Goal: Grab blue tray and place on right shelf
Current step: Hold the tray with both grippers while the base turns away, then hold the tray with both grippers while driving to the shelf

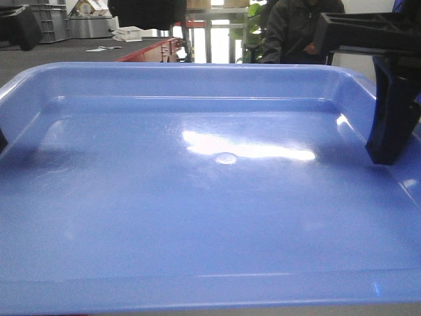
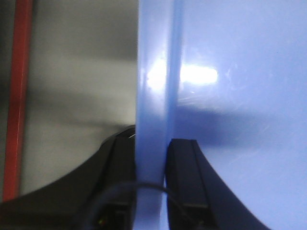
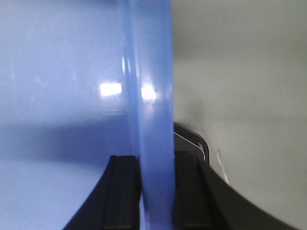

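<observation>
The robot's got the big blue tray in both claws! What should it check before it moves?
1. Grip of the left gripper on the blue tray: ok, one finger on each side of the wall.
2. Grip of the right gripper on the opposite wall: ok, pinched the same way.
3. Tray empty, nothing to slide: ok.
4. Tray roughly level in the front view: ok.
5. Way to the right shelf free: cannot tell, no view shows the shelf.
6. The person beyond the tray out of the way: cannot tell.
</observation>
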{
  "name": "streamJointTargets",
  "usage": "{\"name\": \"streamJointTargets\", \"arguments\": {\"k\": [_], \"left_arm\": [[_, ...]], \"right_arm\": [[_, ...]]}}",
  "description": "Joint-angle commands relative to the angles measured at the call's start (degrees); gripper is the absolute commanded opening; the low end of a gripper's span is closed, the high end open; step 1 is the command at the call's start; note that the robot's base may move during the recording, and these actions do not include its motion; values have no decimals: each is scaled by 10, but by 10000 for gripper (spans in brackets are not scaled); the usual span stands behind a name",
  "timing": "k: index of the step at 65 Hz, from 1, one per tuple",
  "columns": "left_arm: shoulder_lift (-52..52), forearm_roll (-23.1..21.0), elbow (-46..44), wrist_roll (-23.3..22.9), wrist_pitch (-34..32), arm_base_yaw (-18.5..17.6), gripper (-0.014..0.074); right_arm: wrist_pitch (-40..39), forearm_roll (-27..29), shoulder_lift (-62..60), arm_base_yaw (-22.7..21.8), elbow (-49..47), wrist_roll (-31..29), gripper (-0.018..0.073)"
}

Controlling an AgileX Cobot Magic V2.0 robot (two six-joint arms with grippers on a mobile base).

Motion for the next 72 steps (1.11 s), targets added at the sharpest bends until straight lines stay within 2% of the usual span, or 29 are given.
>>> {"name": "streamJointTargets", "arguments": {"k": [1,72], "left_arm": [[-13,1,-16,-6,-13,-7,55],[-13,1,-16,-6,-13,-7,55]], "right_arm": [[-15,-14,-15,-1,-13,4,244],[-16,-14,-15,-1,-13,4,244]]}}
